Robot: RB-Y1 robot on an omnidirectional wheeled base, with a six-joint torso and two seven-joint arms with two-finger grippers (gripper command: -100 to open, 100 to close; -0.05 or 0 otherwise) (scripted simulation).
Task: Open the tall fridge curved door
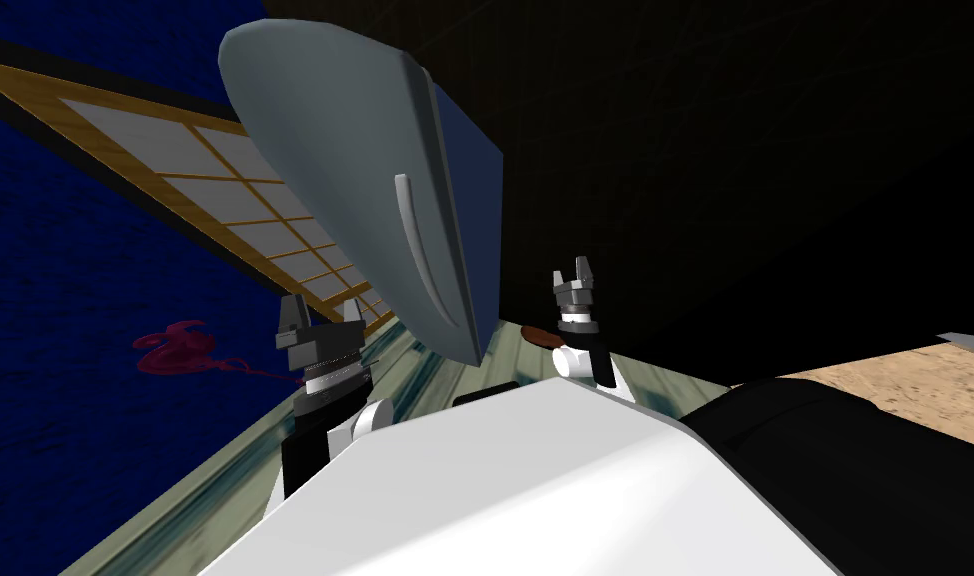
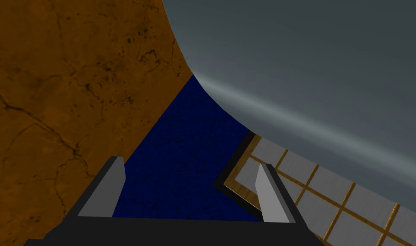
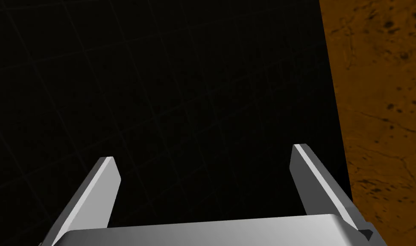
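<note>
Huge dark gridded wall (image 1: 735,140) ahead of the right gripper (image 1: 571,275), blue wall (image 1: 55,250) and paned screen (image 1: 215,190) past the left gripper (image 1: 322,312), greenish floor (image 1: 175,500) under both. Grey curved fridge door (image 1: 345,170) rises between them, untouched, with its pale handle (image 1: 420,250). Both grippers spread wide, holding nothing

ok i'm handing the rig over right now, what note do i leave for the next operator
Left gripper: open, empty, low beside the grey curved fridge door, not touching it.
Right gripper: open, empty, on the fridge's other side, facing a dark wall.
Handle: light grey curved bar on the door's front, untouched.
Done: the robot stands close to the fridge.
Left: grasp the handle and pull; the door looks shut.
</note>
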